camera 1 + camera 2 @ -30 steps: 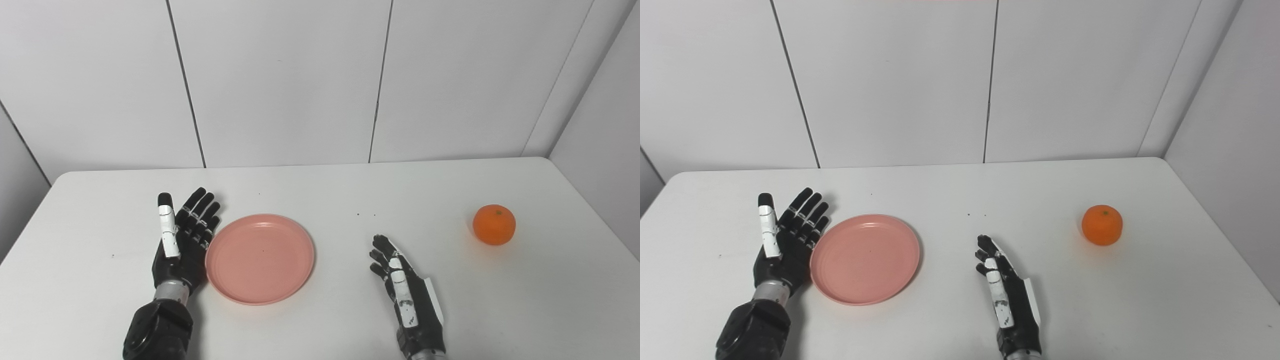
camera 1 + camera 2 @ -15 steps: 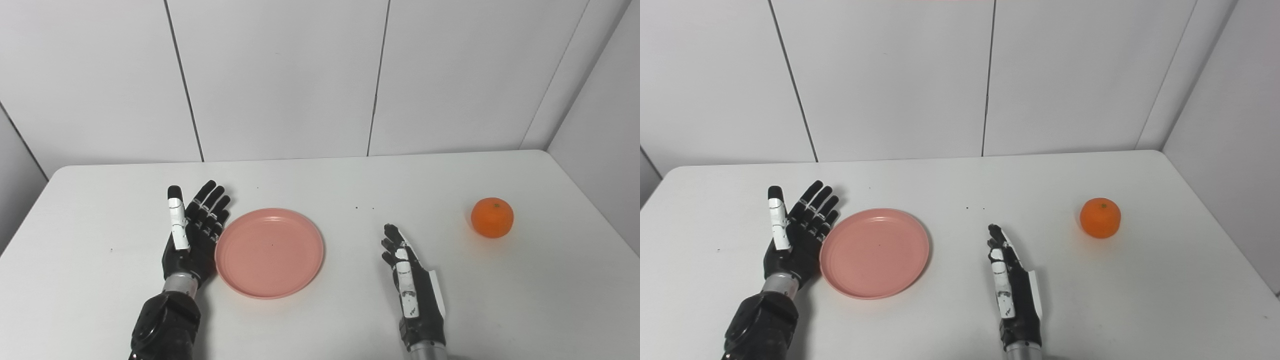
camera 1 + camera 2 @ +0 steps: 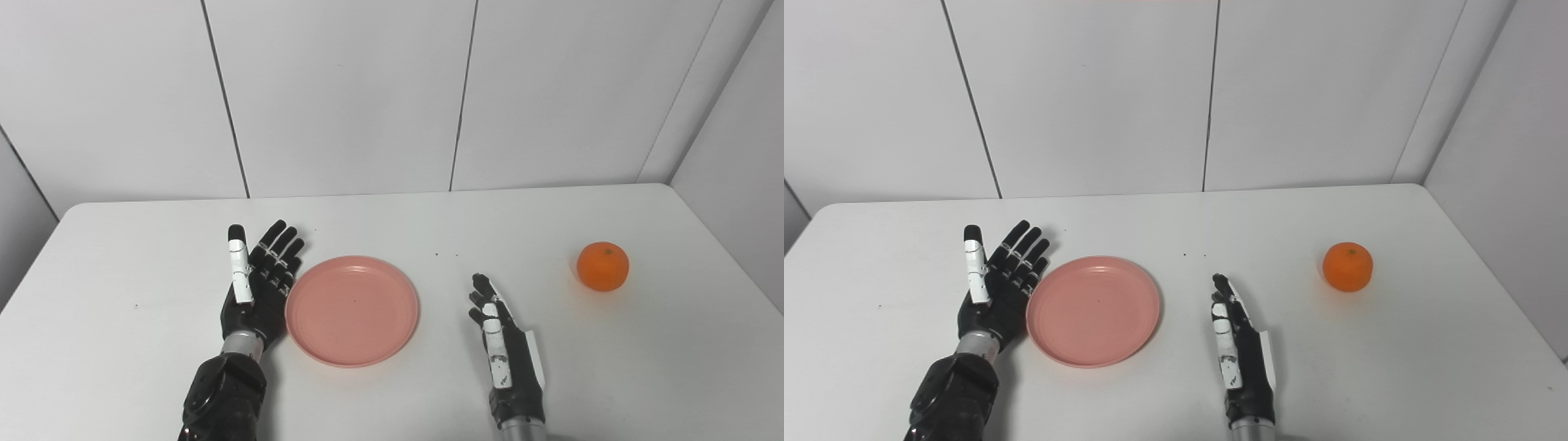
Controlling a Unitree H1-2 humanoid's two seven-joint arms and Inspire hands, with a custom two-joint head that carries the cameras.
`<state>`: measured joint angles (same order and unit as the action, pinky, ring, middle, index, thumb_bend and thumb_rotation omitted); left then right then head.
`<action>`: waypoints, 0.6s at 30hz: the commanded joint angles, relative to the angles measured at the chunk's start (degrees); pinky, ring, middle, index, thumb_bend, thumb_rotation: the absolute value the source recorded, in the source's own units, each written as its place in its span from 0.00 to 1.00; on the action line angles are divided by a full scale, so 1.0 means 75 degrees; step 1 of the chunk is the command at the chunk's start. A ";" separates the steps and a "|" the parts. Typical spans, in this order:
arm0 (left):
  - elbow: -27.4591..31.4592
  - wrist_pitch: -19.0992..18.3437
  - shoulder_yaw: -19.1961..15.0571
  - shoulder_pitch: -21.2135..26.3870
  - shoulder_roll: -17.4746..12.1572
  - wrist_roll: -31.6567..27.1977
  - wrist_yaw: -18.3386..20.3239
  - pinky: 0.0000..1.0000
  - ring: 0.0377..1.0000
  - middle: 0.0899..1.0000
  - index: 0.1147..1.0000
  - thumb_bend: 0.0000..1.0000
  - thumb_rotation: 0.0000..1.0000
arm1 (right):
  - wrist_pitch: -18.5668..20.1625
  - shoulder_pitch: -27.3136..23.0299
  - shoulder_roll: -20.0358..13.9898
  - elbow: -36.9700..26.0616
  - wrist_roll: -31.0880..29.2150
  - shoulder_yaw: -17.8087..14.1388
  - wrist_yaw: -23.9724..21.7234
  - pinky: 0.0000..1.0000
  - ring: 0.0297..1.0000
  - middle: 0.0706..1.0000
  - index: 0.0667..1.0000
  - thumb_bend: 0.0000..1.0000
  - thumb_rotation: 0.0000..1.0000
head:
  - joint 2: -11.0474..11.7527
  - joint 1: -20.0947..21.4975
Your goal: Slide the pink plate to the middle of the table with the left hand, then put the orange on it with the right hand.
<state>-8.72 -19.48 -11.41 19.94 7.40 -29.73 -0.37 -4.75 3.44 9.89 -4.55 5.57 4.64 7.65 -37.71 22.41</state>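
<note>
Both forearms are cut off by the bottom edge. The right hand (image 3: 505, 343) rests edge-on on the tabletop (image 3: 122, 343), its fingers straight and close together, holding nothing; its palm side is hidden. The left hand (image 3: 257, 288), fingers spread and empty, lies flat against the plate's (image 3: 352, 311) left rim. Since a second ago hand and plate have moved right together, toward the middle. The orange (image 3: 603, 266) sits far right, well apart, unmoved.

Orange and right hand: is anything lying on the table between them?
No. In the left eye view only bare white table separates the right hand from the orange. The pink plate lies on the hand's other side.
</note>
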 commanded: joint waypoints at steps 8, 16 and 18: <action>-0.0424 -0.0344 -0.0023 -0.0042 0.0130 -0.0009 -0.0204 1.00 0.86 0.79 0.67 0.86 0.79 | -0.0261 0.0037 0.0186 0.0367 0.0203 0.0170 0.0161 0.91 0.92 0.92 0.87 0.77 0.97 | 0.0073 0.0254; -0.0448 -0.0335 0.0006 -0.0044 0.0166 0.0024 -0.0203 1.00 0.86 0.78 0.65 0.86 0.79 | -0.0272 -0.0016 0.0193 0.0466 0.0264 0.0218 0.0253 0.91 0.92 0.92 0.87 0.75 0.96 | 0.0095 0.0342; -0.0472 -0.0344 -0.0011 -0.0030 0.0157 -0.0019 -0.0170 1.00 0.86 0.79 0.67 0.86 0.79 | -0.0326 -0.0041 0.0201 0.0545 0.0290 0.0234 0.0302 0.91 0.91 0.91 0.86 0.75 0.96 | 0.0109 0.0400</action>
<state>-9.98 -19.47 -11.48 20.80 7.70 -30.20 -0.36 -4.75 2.51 10.23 -3.28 7.60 6.18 9.65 -36.91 25.48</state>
